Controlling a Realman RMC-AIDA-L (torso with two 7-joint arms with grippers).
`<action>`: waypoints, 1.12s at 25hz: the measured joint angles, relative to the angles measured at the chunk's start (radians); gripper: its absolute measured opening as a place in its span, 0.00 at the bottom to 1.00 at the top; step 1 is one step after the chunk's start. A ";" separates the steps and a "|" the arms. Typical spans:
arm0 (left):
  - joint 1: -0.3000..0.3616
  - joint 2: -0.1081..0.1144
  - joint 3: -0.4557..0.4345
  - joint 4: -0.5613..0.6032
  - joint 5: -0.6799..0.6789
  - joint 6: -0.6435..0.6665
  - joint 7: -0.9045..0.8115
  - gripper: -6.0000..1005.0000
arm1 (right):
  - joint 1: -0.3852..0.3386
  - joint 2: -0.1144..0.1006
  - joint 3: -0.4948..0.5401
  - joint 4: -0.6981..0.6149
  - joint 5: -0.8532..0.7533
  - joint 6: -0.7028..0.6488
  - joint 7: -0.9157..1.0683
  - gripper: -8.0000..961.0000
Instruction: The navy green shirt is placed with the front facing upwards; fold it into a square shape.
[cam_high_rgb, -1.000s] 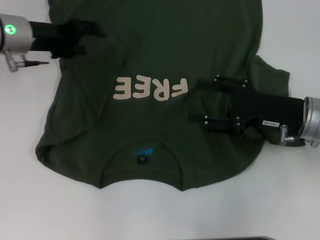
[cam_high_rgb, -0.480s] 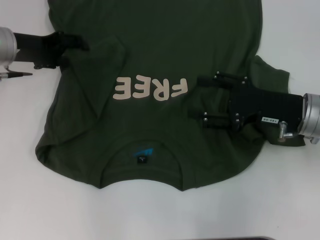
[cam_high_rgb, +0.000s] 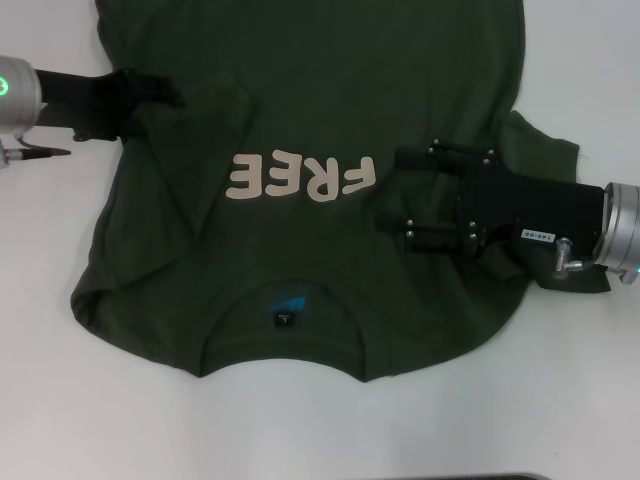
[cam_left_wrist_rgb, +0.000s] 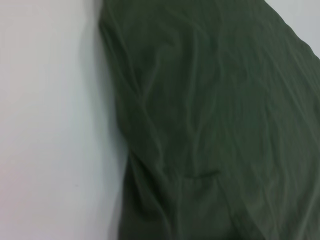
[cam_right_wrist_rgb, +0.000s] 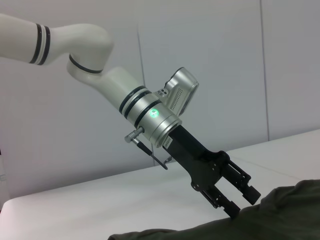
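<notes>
Navy green shirt (cam_high_rgb: 320, 180) lies face up, sleeves apparently folded in. Left gripper (cam_right_wrist_rgb: 241, 202), fingers parted, meets the nine o'clock edge; right gripper (cam_high_rgb: 400, 198), fingers spread, rests at three o'clock. Next, probably grasp both sides to fold.

Dark olive-green short-sleeved shirt (cam_high_rgb: 310, 110), spread front-up on a white surface (cam_high_rgb: 60, 400). Collar toward the near edge, hem running out of the head view at the far side. Cream "FREE" lettering (cam_high_rgb: 301, 178) across the chest, reading upside down from the head view. Blue label (cam_high_rgb: 285, 305) inside the neckline. Left sleeve folded inward over the body; right sleeve lying out to the side, rumpled. Soft creases along the left edge.
</notes>
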 joint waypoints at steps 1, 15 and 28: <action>0.000 0.000 0.000 0.000 0.000 0.000 0.000 0.73 | 0.000 0.000 0.000 0.000 0.000 0.002 0.000 0.86; -0.002 -0.008 0.024 -0.003 0.000 0.000 -0.005 0.73 | -0.006 0.000 -0.001 0.000 0.000 0.003 0.000 0.86; 0.001 -0.009 0.024 0.002 0.026 -0.031 -0.006 0.70 | -0.005 0.000 -0.001 0.000 0.000 0.004 0.000 0.86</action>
